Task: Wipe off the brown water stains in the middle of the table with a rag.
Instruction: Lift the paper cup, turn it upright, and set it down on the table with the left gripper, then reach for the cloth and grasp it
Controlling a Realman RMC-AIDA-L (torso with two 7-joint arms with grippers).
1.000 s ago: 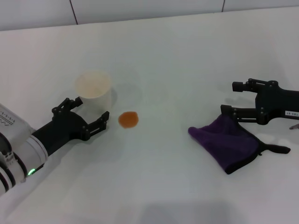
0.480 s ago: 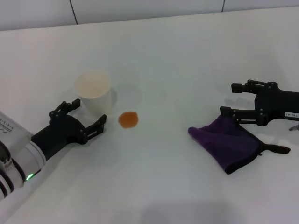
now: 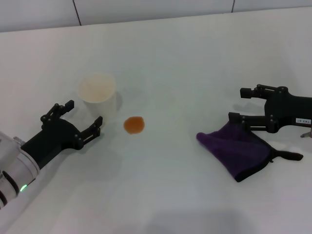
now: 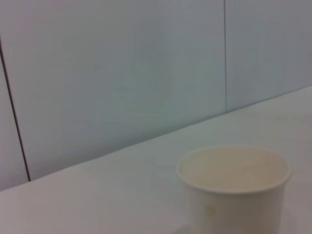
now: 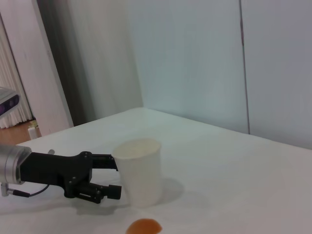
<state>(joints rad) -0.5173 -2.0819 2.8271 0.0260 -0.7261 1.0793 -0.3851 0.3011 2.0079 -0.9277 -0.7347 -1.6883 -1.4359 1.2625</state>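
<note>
The brown water stain [image 3: 133,125] is a small round orange-brown blot on the white table [image 3: 170,63]; it also shows in the right wrist view [image 5: 143,226]. The dark purple rag [image 3: 236,149] lies crumpled at the right, its black loop [image 3: 288,156] pointing right. My right gripper [image 3: 238,104] is open, its fingers hovering just above the rag's far edge. My left gripper [image 3: 83,117] is open and empty, just short of the pale cup [image 3: 98,93], left of the stain.
The pale cup stands upright beside the stain and shows close up in the left wrist view [image 4: 235,187] and in the right wrist view [image 5: 140,170]. A white panelled wall [image 3: 146,9] runs behind the table.
My left gripper has drawn back left and toward me, away from the cup, which it had straddled. The right gripper and rag have barely moved.
</note>
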